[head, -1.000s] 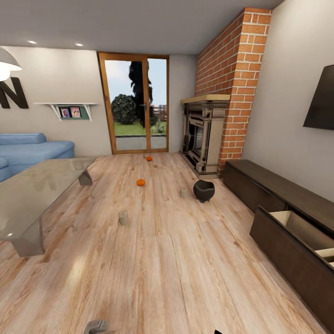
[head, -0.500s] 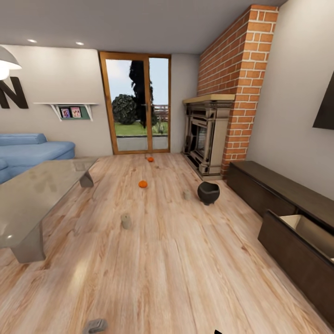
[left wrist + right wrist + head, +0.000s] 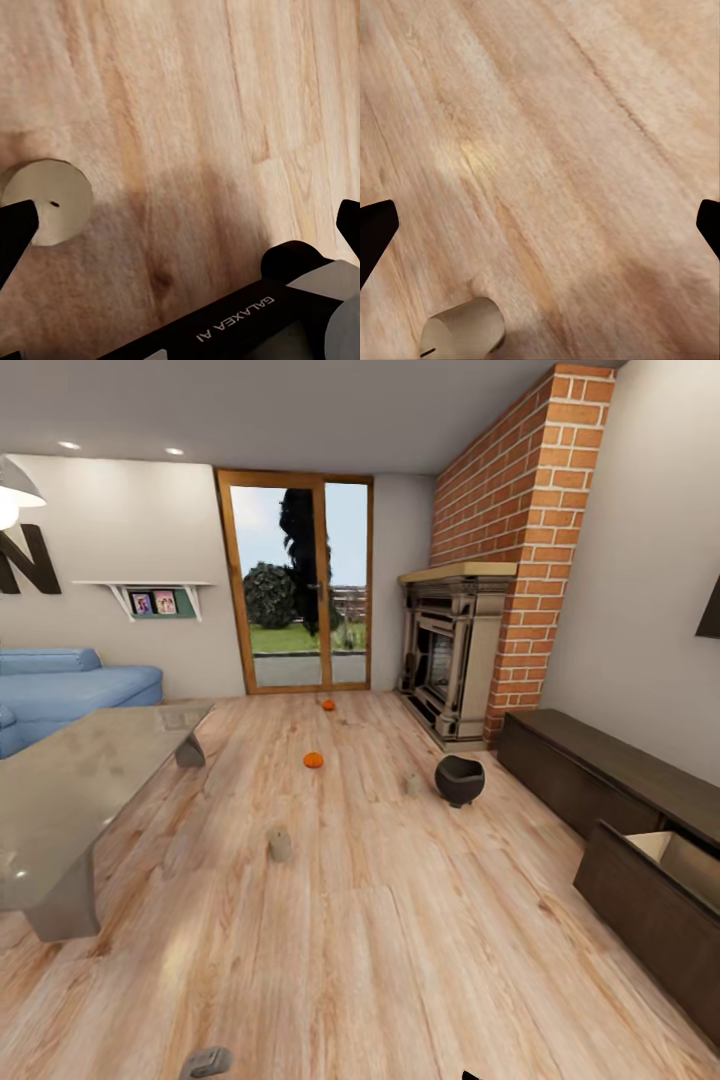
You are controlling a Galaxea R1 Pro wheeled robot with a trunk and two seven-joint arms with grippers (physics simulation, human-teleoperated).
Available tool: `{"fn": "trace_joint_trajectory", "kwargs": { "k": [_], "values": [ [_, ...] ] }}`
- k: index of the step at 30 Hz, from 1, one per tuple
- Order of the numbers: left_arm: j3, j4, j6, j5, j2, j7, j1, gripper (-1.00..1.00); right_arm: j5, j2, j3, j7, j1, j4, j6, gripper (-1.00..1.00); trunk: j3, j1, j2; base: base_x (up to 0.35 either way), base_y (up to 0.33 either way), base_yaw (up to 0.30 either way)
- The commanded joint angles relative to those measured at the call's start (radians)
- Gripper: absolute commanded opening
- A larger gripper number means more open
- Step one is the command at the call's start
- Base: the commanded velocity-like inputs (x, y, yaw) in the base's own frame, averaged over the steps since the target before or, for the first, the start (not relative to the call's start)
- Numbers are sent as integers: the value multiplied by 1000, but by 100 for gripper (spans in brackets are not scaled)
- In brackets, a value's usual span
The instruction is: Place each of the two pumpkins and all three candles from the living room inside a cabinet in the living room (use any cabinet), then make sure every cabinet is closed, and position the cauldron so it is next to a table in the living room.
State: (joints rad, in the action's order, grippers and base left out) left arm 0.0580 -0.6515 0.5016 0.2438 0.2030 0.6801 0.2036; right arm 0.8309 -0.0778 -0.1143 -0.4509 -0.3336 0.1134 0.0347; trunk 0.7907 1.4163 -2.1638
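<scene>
Two orange pumpkins lie on the wood floor, one mid-room (image 3: 314, 760) and one near the glass door (image 3: 328, 705). A tan candle (image 3: 280, 844) stands closer to me, and another candle (image 3: 412, 784) sits beside the black cauldron (image 3: 459, 780). The dark-brown cabinet (image 3: 600, 760) runs along the right wall with one drawer (image 3: 650, 885) pulled out. My left gripper (image 3: 180, 225) hangs open over the floor, with a cream candle (image 3: 46, 201) by one fingertip. My right gripper (image 3: 540, 225) is open too, above bare floor with a candle (image 3: 465, 330) nearby.
A glass-topped table (image 3: 70, 780) stands at the left with a blue sofa (image 3: 70, 685) behind it. The grey-beige fireplace (image 3: 455, 650) and its brick chimney fill the far right corner. My own base (image 3: 247, 322) shows in the left wrist view.
The whole head view has shifted, so the floor objects and cabinet sit further right in the picture and the wall screen has almost left it. Nothing in the room itself moved.
</scene>
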Motion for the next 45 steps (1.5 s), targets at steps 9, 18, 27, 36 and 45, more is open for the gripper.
{"fn": "trace_joint_trajectory", "kwargs": {
  "k": [9, 18, 27, 36, 45],
  "values": [
    [2, 0, 8, 9, 1, -2, 0, 100, 8, 0, -9, -3, -1, -1, 4, 100, 1, 0, 0, -68, 250, 0],
    [1, 0, 8, 10, 1, -6, 0, 100, 8, 0, -9, -3, -1, -1, 4, 100, 1, 0, 0, -37, 102, 0],
    [6, -12, 10, 21, -10, -155, 5, 100, 8, 0, -9, 3, -1, -1, 4, 100, 1, 0, 0, -1, 2, 0],
    [6, -13, 12, 22, -31, -193, 9, 100, 8, 0, -9, -1, -1, -1, 4, 100, 1, 0, 0, 0, 0, 0],
    [3, -14, 10, 22, -31, -195, 9, 100, 8, 0, -10, -2, -1, 0, 4, 100, 1, 0, 0, 0, 0, 0]
  ]
}}
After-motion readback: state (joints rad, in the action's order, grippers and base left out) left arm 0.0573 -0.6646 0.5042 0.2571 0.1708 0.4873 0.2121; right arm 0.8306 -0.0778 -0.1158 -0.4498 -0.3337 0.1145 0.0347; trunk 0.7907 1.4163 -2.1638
